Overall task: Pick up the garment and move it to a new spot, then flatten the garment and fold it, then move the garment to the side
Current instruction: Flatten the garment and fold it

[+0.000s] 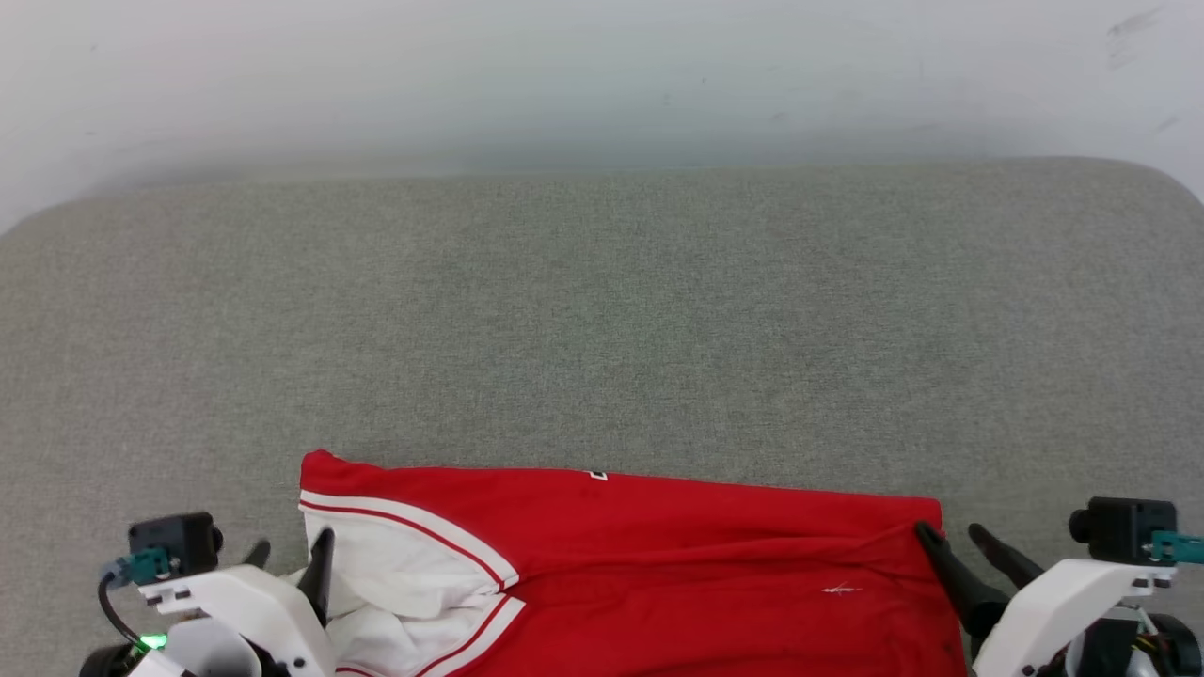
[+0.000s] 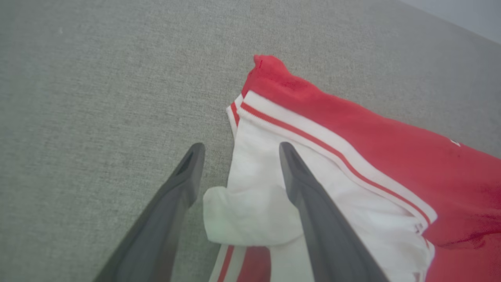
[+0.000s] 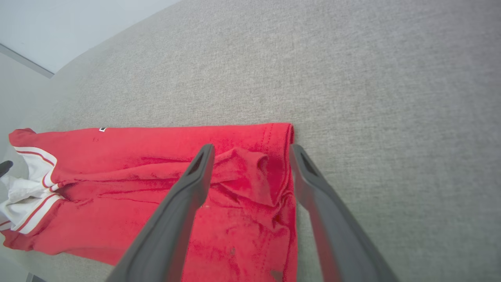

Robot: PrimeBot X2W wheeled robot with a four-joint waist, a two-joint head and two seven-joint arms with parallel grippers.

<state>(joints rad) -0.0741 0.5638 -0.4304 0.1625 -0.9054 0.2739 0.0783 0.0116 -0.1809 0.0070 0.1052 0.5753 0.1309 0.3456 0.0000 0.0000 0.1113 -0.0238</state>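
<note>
**Clerk:** Item one, the garment: location and condition?

**Keeper:** Red shirt, lying spread sideways on the grey cloth-covered desk at its near edge; far edge folded fairly straight, creases in the red cloth towards its right end; white sleeve bunched at its left end, bordered by white-and-red striped trim; small label on its far edge; pale wall beyond the desk, well apart from the garment.

**Clerk:** Item two, left pincer?

**Keeper:** At the garment's left end; fingers spread, nothing between them gripped; in its wrist view one finger lies over the white sleeve, the other over bare desk just beside it; contact with the cloth cannot be told.

**Clerk:** Item three, right pincer?

**Keeper:** At the garment's right end; fingers parted, released; in its wrist view one finger sits over the wrinkled red cloth, the other over the desk just outside the hem; the far right corner lies between the two tips.
</note>
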